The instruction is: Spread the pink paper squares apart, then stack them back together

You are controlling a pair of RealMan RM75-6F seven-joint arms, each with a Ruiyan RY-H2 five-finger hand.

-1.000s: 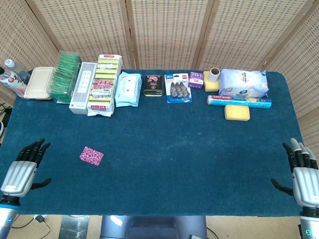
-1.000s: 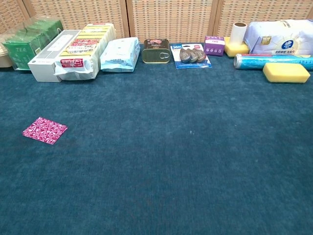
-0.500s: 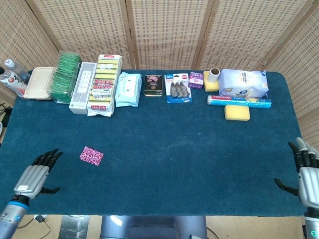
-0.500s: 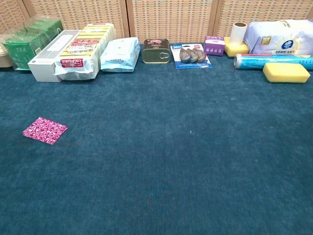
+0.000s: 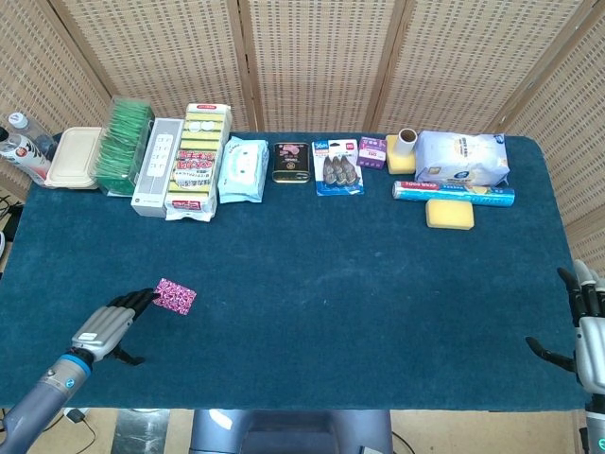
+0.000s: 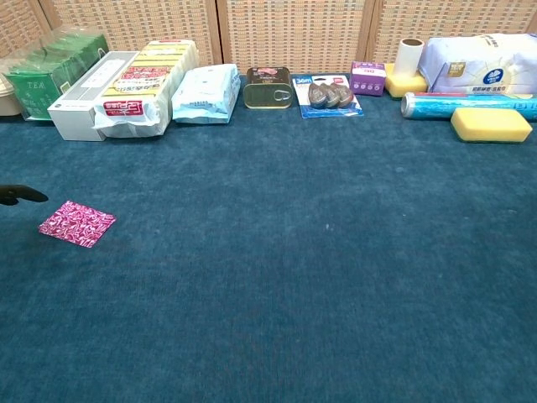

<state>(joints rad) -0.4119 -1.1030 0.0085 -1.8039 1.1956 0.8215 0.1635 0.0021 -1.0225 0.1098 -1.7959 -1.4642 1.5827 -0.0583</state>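
Pink paper squares [image 5: 174, 295]: flat neat stack, magenta with white pattern, thin, lying at 8 o'clock on table [image 5: 312, 312], tilted diamond-wise on napped teal cloth. Left hand [image 5: 112, 324]: palm down, fingers extended and apart, holding nothing, dark fingertips [image 5: 144, 296] just beside stack's 9 o'clock edge; contact unclear. Since a second ago, left hand moved from table's left edge toward stack. Right hand [image 5: 588, 326]: at 4 o'clock edge, fingers spread, empty, drifted further out. Stack unmoved.

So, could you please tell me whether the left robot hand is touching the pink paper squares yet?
Cannot tell. In the head view the left robot hand has fingertips at the edge of the pink paper squares; the chest view suggests a small gap, but neither view settles it.
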